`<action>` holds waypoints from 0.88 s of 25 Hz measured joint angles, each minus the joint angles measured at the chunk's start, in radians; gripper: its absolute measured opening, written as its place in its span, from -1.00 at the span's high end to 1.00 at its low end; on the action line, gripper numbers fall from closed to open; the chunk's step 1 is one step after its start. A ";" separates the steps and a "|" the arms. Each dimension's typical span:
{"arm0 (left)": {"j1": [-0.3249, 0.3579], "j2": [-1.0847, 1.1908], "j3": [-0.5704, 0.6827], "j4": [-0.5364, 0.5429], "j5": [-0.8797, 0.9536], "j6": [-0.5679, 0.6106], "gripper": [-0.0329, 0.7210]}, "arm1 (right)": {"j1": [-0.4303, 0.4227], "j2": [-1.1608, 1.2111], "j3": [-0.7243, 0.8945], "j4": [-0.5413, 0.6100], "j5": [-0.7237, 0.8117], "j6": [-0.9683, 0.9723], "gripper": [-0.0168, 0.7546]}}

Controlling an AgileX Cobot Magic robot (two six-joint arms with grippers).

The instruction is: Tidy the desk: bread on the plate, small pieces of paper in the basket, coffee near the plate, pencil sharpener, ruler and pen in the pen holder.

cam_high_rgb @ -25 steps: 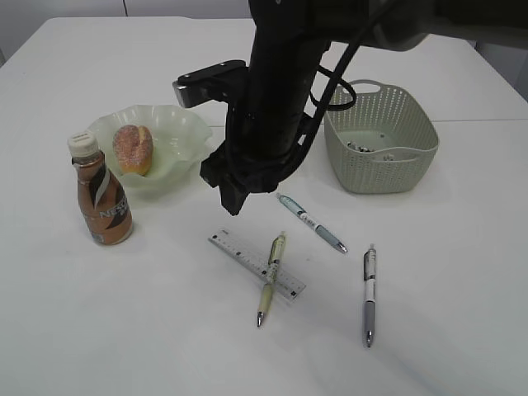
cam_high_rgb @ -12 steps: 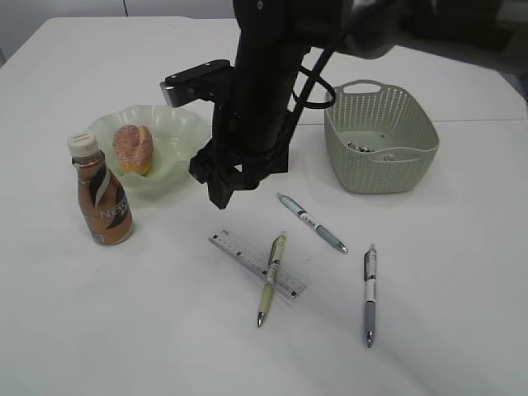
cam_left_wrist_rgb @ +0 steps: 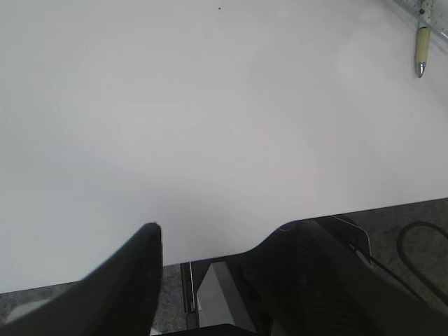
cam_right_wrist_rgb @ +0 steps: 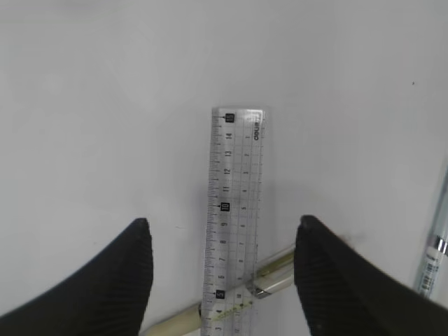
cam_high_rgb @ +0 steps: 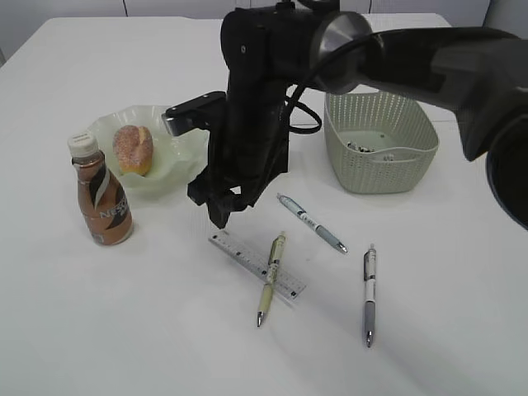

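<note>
Clear-whitish plastic, the flat ruler (cam_right_wrist_rgb: 234, 217) lies on the white worktop (cam_high_rgb: 124, 330) directly below your right claw (cam_right_wrist_rgb: 222, 224), its length running between the two spread, empty fingers. Lower straight down and close across the narrow width near the free end, since a cream-barrelled pen (cam_right_wrist_rgb: 231, 304) crosses the other end. The ruler is thin, with fine black markings; expect it to slip. Your left claw (cam_left_wrist_rgb: 210, 245) stands apart, empty.
</note>
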 joint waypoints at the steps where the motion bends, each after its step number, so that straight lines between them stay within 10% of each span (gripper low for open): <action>1: 0.000 0.000 0.000 0.000 0.000 0.000 -0.27 | 0.000 0.005 0.000 0.000 0.000 0.000 -0.34; 22: 0.000 0.000 0.000 -0.004 0.000 0.000 -0.27 | 0.000 0.058 -0.002 0.015 0.000 0.026 -0.34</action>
